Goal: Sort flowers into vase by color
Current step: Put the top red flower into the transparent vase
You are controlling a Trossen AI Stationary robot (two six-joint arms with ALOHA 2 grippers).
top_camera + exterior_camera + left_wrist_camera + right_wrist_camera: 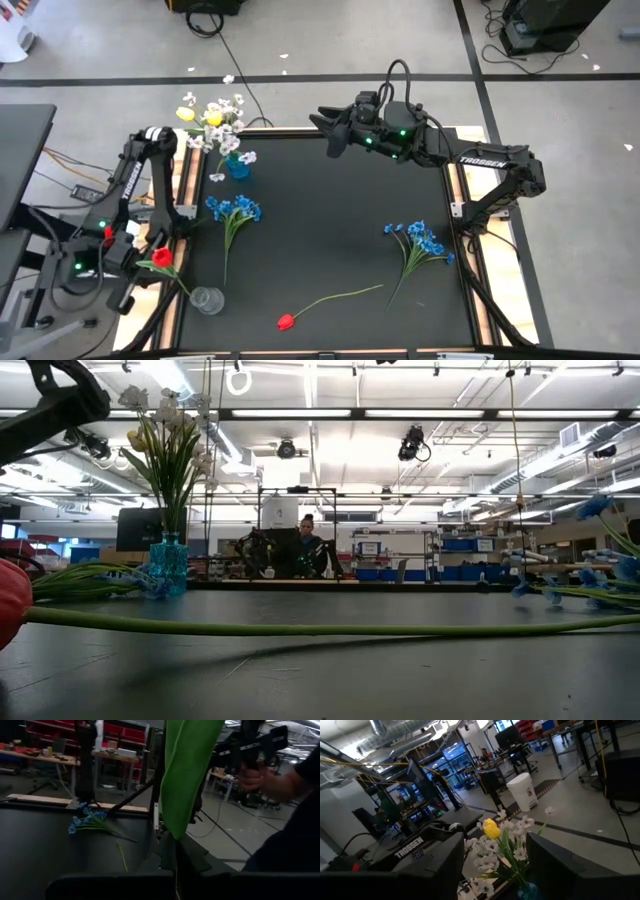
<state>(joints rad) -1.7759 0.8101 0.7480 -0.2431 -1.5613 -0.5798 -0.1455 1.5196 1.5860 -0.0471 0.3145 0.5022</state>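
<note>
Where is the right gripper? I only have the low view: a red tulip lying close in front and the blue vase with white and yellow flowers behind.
Observer: The right gripper hovers open over the far edge of the table, to the right of the blue vase.
Operator: And the left one?
Observer: The left gripper is at the table's left edge, shut on what looks like a second red tulip.
Operator: Is there another vase?
Observer: Yes, a clear glass vase stands near the front left corner, with no flower standing in it.
</note>
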